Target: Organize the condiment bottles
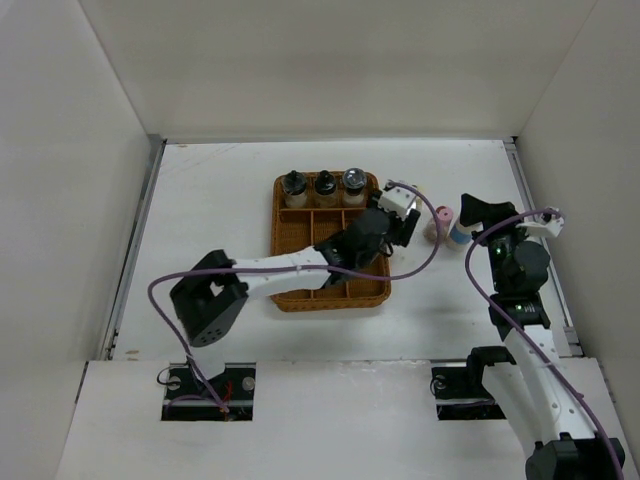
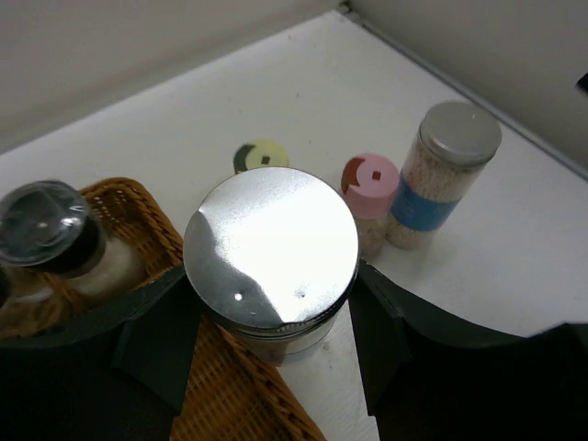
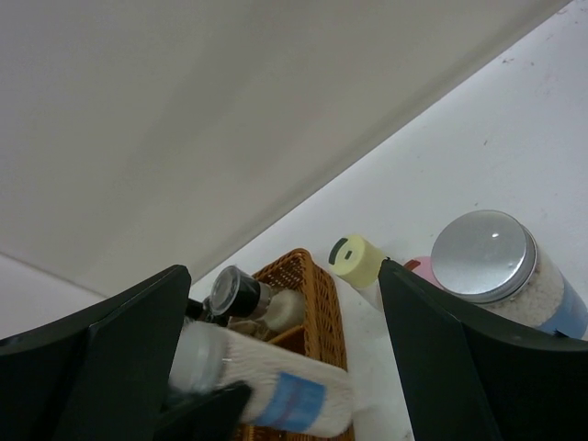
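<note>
Seven condiment bottles on record.

- Three capped bottles (image 1: 326, 186) stand upright, one in each compartment of the far row of the wicker tray (image 1: 300, 295). The tray sits mid-bench (image 1: 220, 200), nearer the far edge.
- One silver-capped jar (image 2: 271, 243) is upright over the tray's right rim. The left hand (image 2: 270, 274) pinches it, a finger pressed to each side.
- One pink-capped bottle (image 2: 370, 188) and one blue-banded jar (image 2: 439, 170) with a silver lid stand touching on the bare bench, between the tray and the right edge.
- One yellow-capped bottle (image 2: 260, 156) stands just beyond the pink one, toward the far edge.

The right hand (image 3: 283, 276) is spread wide with nothing between its fingers. It hangs near the blue-banded jar on the side of the right edge.
</note>
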Tool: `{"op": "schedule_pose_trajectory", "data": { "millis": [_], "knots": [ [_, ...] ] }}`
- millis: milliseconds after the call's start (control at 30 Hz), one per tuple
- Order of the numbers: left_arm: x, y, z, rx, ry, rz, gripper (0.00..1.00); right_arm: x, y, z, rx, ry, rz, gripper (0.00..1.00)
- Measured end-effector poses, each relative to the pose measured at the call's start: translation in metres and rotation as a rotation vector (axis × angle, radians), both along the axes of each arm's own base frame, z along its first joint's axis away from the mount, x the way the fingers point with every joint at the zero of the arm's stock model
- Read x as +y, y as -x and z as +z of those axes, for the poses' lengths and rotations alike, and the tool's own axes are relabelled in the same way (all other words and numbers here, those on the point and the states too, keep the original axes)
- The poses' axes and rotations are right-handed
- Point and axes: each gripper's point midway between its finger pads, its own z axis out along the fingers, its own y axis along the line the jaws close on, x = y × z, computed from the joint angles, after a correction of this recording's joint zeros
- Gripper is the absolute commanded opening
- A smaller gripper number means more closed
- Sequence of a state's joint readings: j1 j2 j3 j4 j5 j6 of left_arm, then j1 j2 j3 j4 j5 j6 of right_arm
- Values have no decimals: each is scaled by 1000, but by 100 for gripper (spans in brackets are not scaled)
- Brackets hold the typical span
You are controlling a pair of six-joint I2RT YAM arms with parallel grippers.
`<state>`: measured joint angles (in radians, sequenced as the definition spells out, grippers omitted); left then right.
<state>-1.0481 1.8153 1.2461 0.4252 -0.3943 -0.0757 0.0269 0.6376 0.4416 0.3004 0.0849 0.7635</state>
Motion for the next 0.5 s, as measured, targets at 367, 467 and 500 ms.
{"op": "schedule_pose_trajectory", "data": {
  "millis": [367,467,500],
  "knots": [
    [169,-6,62,-100,131,351,35,2,-2,-4,12,1,9,91],
    [230,-19,40,-83,99,527,35,3,-3,-5,16,2,16,91],
    [246,-22,32,-74,91,572,35,3,-3,-5,18,2,18,91]
  ]
}}
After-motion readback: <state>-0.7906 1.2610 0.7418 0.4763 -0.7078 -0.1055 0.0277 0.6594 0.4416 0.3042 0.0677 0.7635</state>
